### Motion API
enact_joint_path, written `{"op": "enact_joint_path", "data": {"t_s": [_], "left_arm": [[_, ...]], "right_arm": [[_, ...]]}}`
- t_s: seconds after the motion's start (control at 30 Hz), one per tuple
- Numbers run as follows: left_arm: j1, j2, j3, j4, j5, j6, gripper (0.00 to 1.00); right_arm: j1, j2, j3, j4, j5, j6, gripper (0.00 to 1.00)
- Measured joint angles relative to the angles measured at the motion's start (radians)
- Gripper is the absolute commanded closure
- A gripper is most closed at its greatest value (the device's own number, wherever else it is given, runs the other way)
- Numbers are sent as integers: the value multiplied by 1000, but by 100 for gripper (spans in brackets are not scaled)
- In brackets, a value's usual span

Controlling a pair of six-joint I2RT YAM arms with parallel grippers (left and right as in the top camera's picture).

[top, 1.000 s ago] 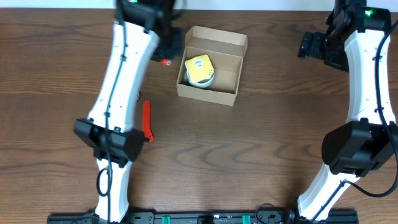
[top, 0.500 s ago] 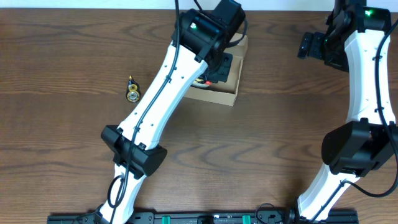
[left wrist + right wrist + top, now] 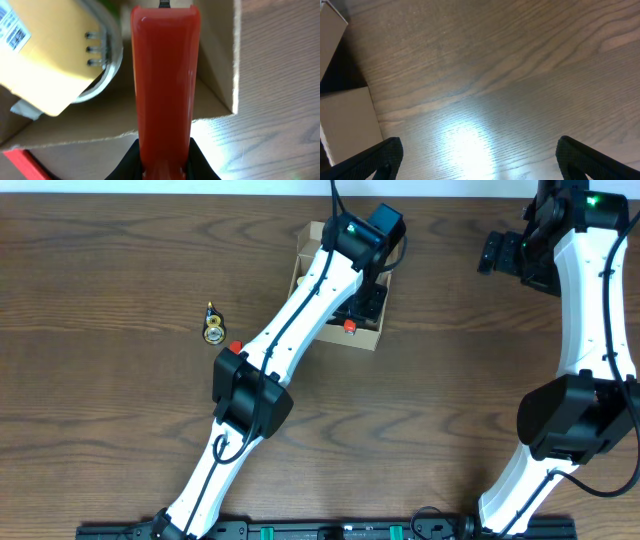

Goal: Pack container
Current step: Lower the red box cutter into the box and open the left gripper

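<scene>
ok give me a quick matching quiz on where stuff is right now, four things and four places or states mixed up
Things:
1. red tool
2. yellow labelled item
3. small yellow and black object
4. right gripper

Places or states:
A. lying on the table, left of the box
B. open, over bare wood
C. clamped in the left gripper, over the box
D. inside the box

Pairs: 1-C, 2-D, 3-A, 4-B
</scene>
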Motion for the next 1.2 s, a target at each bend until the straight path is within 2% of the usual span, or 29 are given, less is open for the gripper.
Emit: {"op": "enact_joint_path", "data": {"t_s": [0.67,1.2], "left_arm": [[0,1,0,104,-1,24,91],[0,8,0,111,-9,18,89]], "right_arm": [[0,0,0,4,-4,0,1],[0,0,0,4,-4,0,1]]}}
